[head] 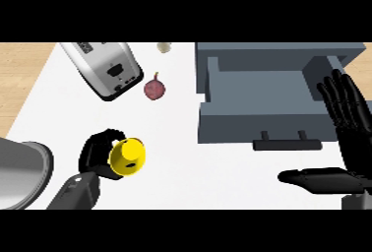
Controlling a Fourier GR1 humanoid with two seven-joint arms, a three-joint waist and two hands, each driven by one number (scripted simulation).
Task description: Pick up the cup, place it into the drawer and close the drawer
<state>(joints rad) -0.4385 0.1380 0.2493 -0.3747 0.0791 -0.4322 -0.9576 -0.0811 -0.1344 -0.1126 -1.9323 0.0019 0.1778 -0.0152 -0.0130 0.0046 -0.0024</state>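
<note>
Two hands: left hand (100, 150) curled round yellow cup (127, 156) above white bench (203, 167), lower left; right hand (347, 133) flat, fingers straight, beside open grey drawer (262, 96). Silver toaster (103, 69) and reddish onion (154, 89) behind; metal bowl (22, 172) at left edge.

counter (210, 172): white top | toaster (105, 69) far left | red onion (154, 89) beside it | open grey drawer (262, 106) right | metal bowl (22, 172) left edge
</note>
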